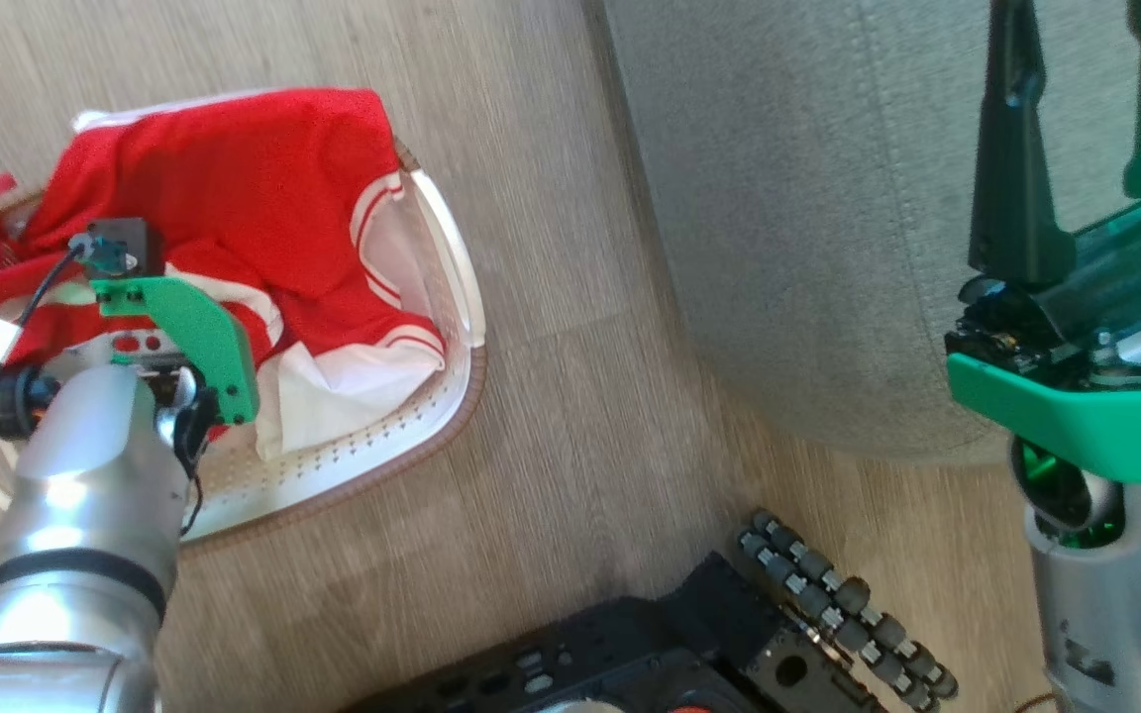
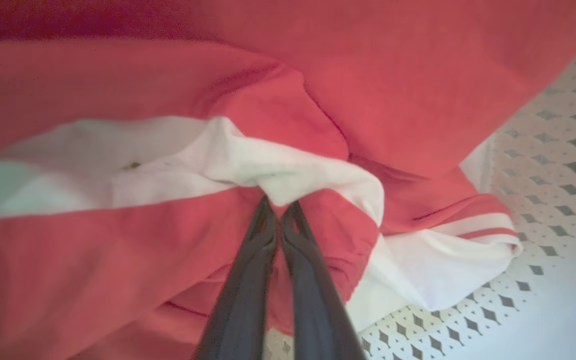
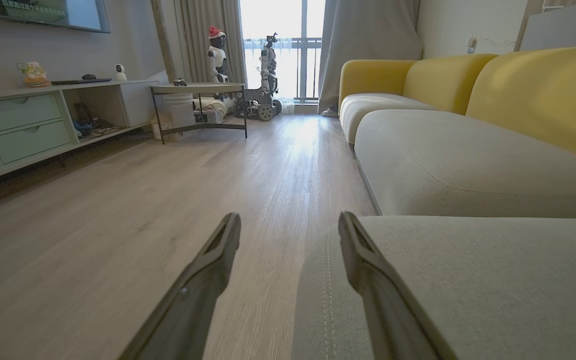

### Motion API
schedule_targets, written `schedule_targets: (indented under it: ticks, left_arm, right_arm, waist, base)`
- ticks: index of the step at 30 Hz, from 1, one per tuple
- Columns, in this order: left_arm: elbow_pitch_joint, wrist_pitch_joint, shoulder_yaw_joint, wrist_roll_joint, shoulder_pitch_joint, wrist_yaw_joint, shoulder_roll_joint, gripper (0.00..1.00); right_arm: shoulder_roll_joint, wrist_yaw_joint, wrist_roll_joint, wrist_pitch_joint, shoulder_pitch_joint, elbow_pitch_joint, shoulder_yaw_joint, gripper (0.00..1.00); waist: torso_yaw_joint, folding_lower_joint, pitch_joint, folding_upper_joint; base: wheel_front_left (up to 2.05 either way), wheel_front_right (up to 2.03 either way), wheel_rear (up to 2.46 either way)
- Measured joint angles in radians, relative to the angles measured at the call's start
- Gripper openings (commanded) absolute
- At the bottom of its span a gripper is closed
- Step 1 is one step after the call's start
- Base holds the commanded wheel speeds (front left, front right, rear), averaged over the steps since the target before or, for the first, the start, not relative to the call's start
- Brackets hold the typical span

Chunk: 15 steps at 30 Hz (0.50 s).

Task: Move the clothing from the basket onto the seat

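- Head view: the basket [image 1: 353, 441] stands on the wooden floor [image 1: 551, 297] at the left, near the seat [image 1: 808, 248], which takes up the upper right
- The clothing [image 1: 234, 188] lies heaped in the basket, red with white stripes and panels, and part of it spills over the far rim; a number print shows at the far left edge
- The left arm [image 1: 85, 465] reaches down into the basket, and its wrist hides the fingers from this camera
- The right gripper [image 1: 1086, 109] hangs above the seat's near edge, its two dark fingers set wide apart with nothing between them
- The robot's dark base [image 1: 689, 644] shows along the bottom
- Left wrist view: the left gripper [image 2: 278, 205] has its fingers pressed together, the tips pinching a white fold of the clothing, with red mesh bunched all around
- The basket's perforated wall shows at the right, with a white hem lying against it
- Right wrist view: the right gripper's fingers stand spread and empty, one over the floor, the other over the seat's stitched edge
- Beyond them are more cushions with yellow backrests [image 3: 543, 95], a low sideboard [image 3: 28, 125] and a round table [image 3: 198, 90]
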Motion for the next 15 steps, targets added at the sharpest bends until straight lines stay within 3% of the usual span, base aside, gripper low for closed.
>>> schedule_targets:
  ticks: [15]
  left_arm:
    - [-0.003, -0.237, -0.055, -0.029, 0.138, -0.051, -0.074, 0.00]
  right_arm:
    - [-0.029, 0.000, -0.002, 0.000, 0.063, 0.092, 0.001, 1.00]
  waist:
    - [0.047, 0.0000, -0.250, 0.0001]
  base:
    - [0.00, 0.00, 0.00]
